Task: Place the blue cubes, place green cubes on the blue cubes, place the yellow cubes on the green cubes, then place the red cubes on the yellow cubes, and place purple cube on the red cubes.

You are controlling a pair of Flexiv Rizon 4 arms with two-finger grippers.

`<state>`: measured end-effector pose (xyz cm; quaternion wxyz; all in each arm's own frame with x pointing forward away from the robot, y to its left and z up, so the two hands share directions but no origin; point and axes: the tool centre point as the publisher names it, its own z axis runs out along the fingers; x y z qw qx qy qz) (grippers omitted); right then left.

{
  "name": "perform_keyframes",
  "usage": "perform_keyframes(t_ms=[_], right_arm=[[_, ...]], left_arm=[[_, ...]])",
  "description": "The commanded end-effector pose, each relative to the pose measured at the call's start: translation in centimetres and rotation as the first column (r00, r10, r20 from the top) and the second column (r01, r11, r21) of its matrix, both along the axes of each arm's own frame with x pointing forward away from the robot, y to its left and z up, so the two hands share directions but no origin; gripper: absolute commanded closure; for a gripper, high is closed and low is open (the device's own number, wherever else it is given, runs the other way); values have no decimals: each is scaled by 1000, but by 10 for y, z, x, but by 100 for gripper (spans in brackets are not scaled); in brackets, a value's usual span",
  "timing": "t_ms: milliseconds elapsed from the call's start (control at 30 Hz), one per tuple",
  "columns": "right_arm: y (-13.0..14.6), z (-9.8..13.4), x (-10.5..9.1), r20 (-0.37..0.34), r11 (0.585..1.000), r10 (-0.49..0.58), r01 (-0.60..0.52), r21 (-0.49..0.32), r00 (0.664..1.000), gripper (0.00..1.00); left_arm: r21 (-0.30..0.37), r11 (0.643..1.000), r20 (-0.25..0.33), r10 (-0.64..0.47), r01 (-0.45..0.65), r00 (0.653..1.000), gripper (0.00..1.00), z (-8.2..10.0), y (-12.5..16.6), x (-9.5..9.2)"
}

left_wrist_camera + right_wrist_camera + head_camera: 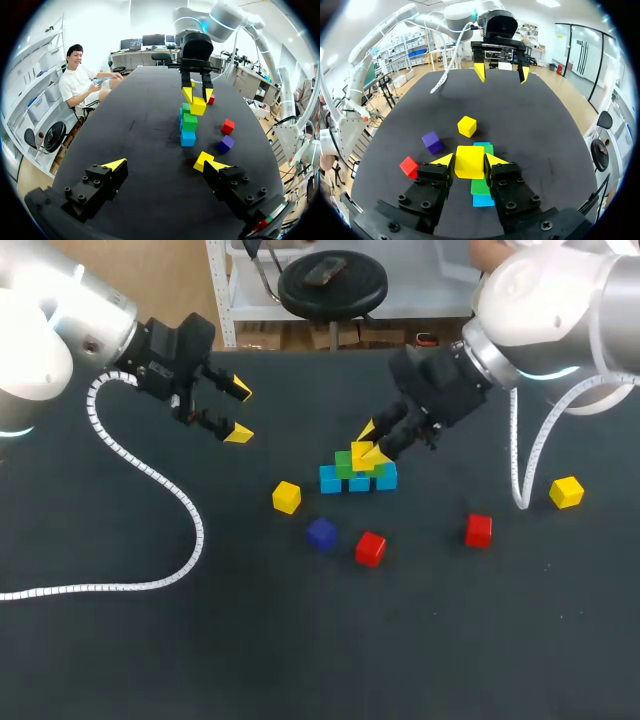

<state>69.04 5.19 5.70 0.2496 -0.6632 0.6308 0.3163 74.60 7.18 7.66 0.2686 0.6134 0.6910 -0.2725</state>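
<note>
The right arm [520,310] stood at the upper right of the head view, and the right jaws pinched a yellow cube [362,454] from two sides at the frame's centre. Just under it, blue cubes [331,480] lay in a short row on the dark surface [300,660] with green cubes [345,466] on top. Whether the held cube touched the green ones could not be told. Seen from the right wrist, it hung over the greens, between the two yellow tips. The left arm [60,320] sat at the upper left, well apart, the left jaws spread with nothing between them. Below the row lay a loose yellow cube [286,497], a purple cube [321,533] and a red cube [370,548]; a second red cube [478,530] and a far yellow cube [566,492] lay toward the right. A white cable [199,535] curled down the left side
</note>
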Motion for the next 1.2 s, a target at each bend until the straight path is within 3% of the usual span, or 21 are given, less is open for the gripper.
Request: perform_keyframes(t_ms=[33,1200], right_arm=[[1,-1,4,1,1000,0,0,4,1000,100],[2,-4,15,6,1000,-1,1,-5,1000,100]], left_arm=[[2,1000,-3,-4,4,1000,0,0,0,2],[2,1000,-3,-4,4,1000,0,0,0,2]])
